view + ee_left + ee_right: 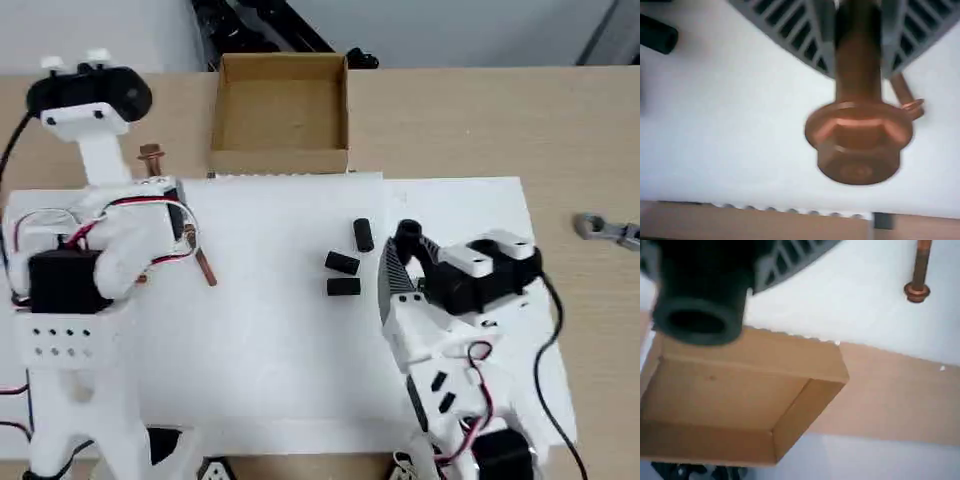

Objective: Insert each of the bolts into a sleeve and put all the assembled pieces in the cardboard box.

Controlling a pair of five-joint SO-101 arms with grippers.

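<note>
My left gripper is shut on a copper bolt and holds it above the left part of the white mat, with the flanged head sticking out past the fingers. A second bolt lies on the mat just beside it. My right gripper is shut on a black sleeve with its bore facing outward, held over the mat to the right of centre. Three more sleeves lie loose on the mat to the left of that gripper. The cardboard box stands beyond the mat's far edge.
A metal wrench lies on the bare wood at the far right. Both arm bases stand at the near edge of the table. The mat's far edge runs along the box's front wall. Dark gear sits behind the box.
</note>
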